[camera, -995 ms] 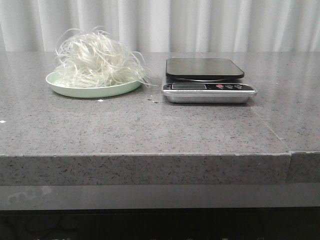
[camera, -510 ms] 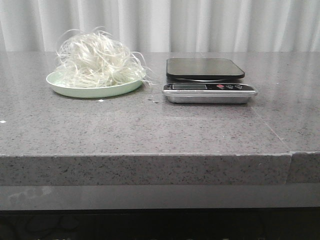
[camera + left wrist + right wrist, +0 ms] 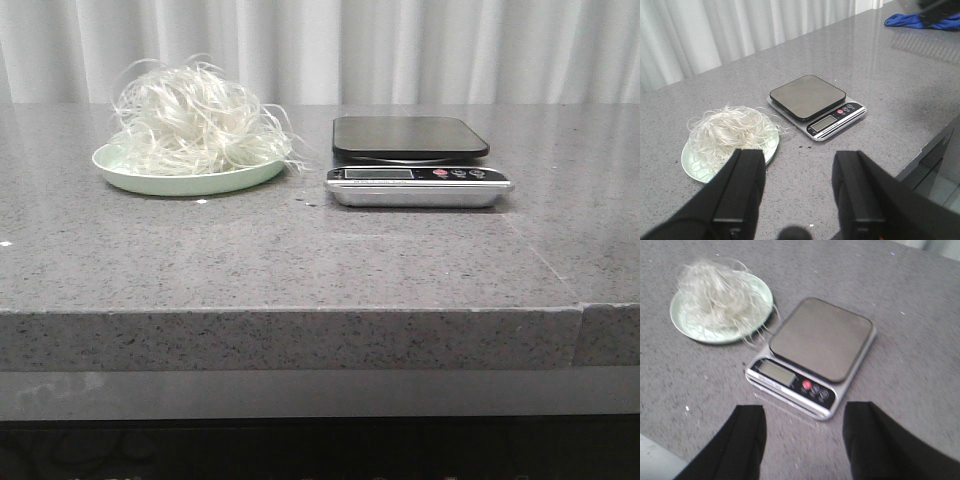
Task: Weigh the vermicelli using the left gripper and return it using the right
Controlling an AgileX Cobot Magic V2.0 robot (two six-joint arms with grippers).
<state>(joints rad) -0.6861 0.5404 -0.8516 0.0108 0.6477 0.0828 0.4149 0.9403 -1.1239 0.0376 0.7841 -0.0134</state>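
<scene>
Meanwhile vermicelli [image 3: 190, 128] overhangs plate [image 3: 150, 181] rim toward scale [image 3: 415, 162]; narrow gap between.

vermicelli [image 3: 193, 125], fluffy white mound, on plate [image 3: 130, 176]

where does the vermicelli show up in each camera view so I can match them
Front view: the vermicelli is piled on the pale green plate, left of the scale.
Left wrist view: the mound lies beyond the left gripper.
Right wrist view: it lies on the plate beside the scale.
Shared landmark: the scale.
</scene>
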